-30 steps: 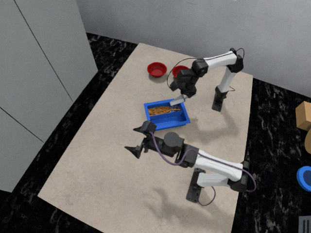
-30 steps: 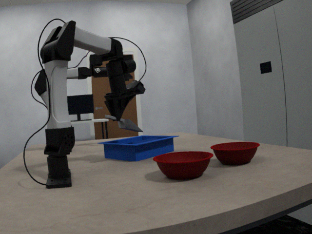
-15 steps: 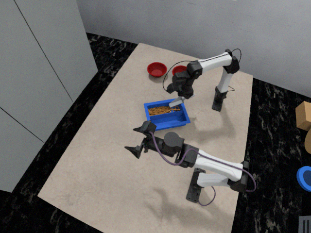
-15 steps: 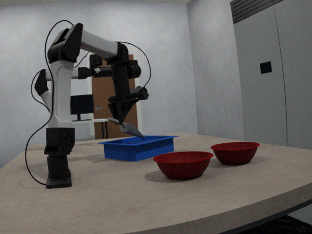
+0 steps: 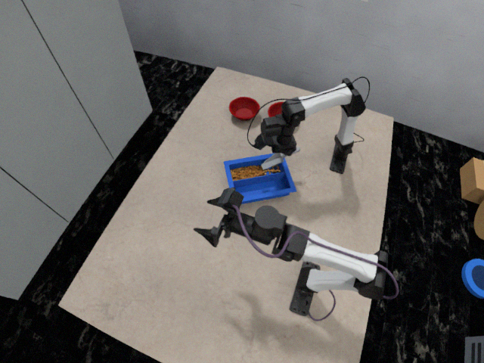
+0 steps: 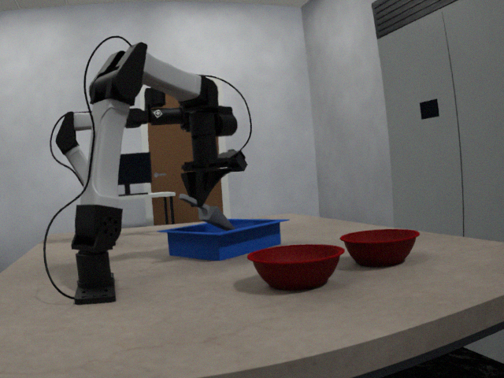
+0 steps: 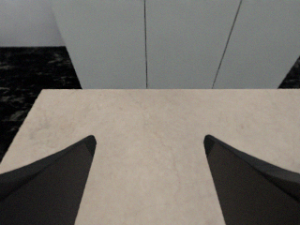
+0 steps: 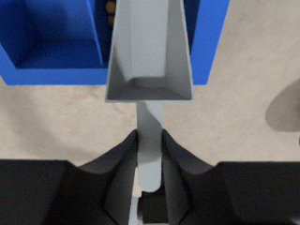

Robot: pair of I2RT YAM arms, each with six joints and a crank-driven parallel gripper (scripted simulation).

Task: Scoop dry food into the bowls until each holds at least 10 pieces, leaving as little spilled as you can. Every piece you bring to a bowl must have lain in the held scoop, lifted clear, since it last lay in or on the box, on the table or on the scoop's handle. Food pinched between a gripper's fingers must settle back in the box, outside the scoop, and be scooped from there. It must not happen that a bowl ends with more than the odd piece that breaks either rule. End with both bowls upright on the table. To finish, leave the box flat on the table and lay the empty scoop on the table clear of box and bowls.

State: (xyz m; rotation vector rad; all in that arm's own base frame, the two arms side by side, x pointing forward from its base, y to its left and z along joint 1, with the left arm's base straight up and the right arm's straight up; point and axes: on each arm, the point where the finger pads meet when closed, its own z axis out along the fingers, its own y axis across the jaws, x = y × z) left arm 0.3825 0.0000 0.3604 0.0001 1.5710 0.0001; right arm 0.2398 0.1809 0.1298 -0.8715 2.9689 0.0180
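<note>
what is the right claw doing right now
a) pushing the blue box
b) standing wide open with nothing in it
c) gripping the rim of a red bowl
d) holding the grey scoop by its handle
d, the right wrist view shows the right claw shut on the handle of the grey scoop.

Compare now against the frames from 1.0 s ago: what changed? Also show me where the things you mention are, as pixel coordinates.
The scoop [image 5: 272,160] [image 6: 215,216] [image 8: 149,42], held in the right gripper [image 6: 199,203] [image 8: 149,131], has come down: its tip hung above the blue box [image 5: 261,192] [image 6: 193,246] [image 8: 61,76] and now dips below the rim, tilted more steeply. Nothing visibly grabbed or released. Unchanged: the left gripper [image 5: 201,215] [image 7: 149,137], the box, both red bowls [image 5: 244,108] [image 6: 296,268].
</note>
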